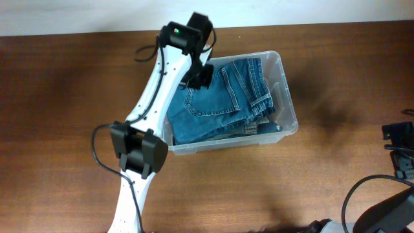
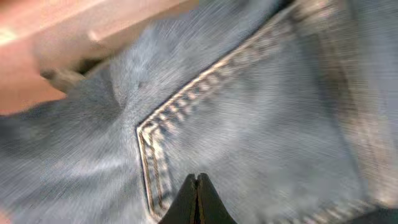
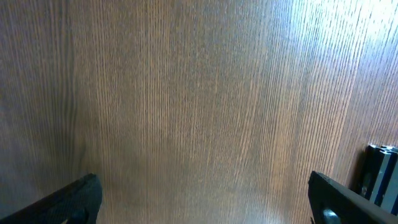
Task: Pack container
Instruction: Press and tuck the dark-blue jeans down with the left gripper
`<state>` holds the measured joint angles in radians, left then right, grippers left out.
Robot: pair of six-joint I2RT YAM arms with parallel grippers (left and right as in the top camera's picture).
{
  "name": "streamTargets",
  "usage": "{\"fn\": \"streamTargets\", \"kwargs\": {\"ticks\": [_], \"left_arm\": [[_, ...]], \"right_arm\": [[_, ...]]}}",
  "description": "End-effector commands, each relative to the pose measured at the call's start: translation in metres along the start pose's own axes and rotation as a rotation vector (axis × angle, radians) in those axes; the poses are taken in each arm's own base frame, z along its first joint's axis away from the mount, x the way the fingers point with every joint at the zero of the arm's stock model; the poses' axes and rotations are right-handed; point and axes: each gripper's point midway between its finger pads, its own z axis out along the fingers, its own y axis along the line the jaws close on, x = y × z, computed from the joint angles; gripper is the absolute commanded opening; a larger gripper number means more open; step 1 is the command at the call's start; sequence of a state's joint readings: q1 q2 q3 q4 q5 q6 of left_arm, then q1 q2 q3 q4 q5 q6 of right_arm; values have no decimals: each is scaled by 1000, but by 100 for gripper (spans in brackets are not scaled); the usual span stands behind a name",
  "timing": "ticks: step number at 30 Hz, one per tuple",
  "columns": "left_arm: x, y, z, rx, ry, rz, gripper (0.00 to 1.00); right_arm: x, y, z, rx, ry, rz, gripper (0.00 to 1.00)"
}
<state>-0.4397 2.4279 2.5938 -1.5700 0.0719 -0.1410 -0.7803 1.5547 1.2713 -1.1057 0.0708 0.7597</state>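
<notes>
Folded blue denim jeans (image 1: pixel 223 97) are lying inside the clear rectangular plastic container (image 1: pixel 289 97), which is sitting mid-worktop (image 1: pixel 52 97); the left end effector (image 2: pixel 196 190) is hanging over them.

One clear container (image 1: pixel 226 145) and one wooden surface (image 1: pixel 65 97) lie beneath the left claw (image 2: pixel 198 186). One folded pair of blue jeans (image 1: pixel 220 107) can be counted directly under that claw; whether a second garment lies below it cannot be told. Two claws are in view, the other being the right claw (image 3: pixel 202 202), well apart from the container. Two black cables show: one (image 1: pixel 97 145) behind the left claw, one (image 1: pixel 352 194) far to its right.
</notes>
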Motion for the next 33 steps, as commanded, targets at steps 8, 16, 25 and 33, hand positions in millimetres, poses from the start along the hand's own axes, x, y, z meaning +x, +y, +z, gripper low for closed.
{"fn": "streamTargets", "kwargs": {"ticks": [8,16,25,33], "left_arm": [[-6,-84,-50,80,-170,175,4],[20,-103,16,52,18,173,4],[42,-124,54,95,146,195,4],[-4,-127,18,89,-86,268,4]], "right_arm": [[-3,-3,-2,6,-14,14,98],[-3,-3,-2,5,-15,14,98],[-3,-3,-2,5,-15,14,98],[-3,-3,-2,5,-15,14,98]]}}
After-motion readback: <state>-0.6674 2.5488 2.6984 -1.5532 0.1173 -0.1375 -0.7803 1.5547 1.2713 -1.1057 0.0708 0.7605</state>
